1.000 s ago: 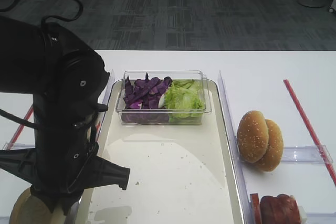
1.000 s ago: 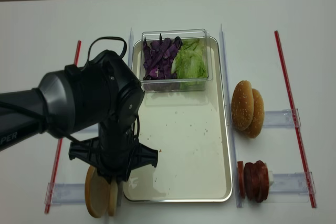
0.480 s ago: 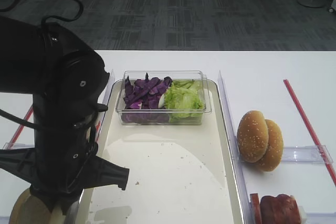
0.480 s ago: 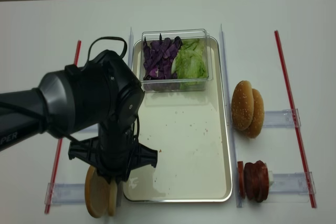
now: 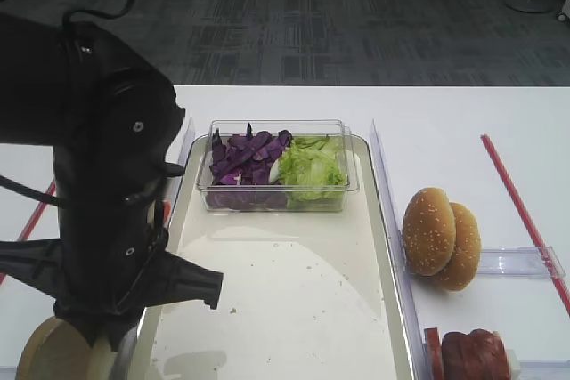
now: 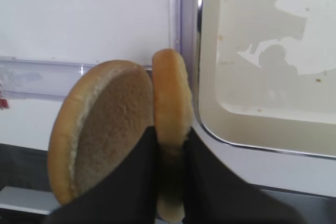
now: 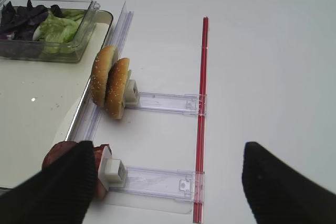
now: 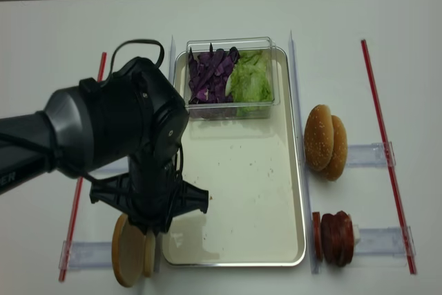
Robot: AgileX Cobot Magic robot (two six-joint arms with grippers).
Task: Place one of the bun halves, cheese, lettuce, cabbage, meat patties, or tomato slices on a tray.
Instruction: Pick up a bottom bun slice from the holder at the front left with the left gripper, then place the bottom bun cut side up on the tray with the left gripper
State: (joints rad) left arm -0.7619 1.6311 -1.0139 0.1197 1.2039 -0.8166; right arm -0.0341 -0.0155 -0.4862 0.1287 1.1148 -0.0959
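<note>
Left wrist view shows the left gripper (image 6: 169,156) clamped on the right-hand bun half (image 6: 170,124), which stands on edge beside a second bun half (image 6: 102,127) just off the tray's (image 6: 252,129) near left corner. The right gripper's (image 7: 167,182) fingers (image 7: 63,187) stand wide apart, holding nothing, over the table's (image 7: 262,51) right side near the meat patties (image 7: 65,156).

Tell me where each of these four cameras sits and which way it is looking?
Exterior high: raised before the table, facing across the tray; left arm shows.
Realsense: overhead, straight down; left arm.
Right wrist: on the right arm, facing the sesame buns; dark fingers at the bottom.
Left wrist: between fingers shut on a bun half.
Both wrist views share the tray's edge.
</note>
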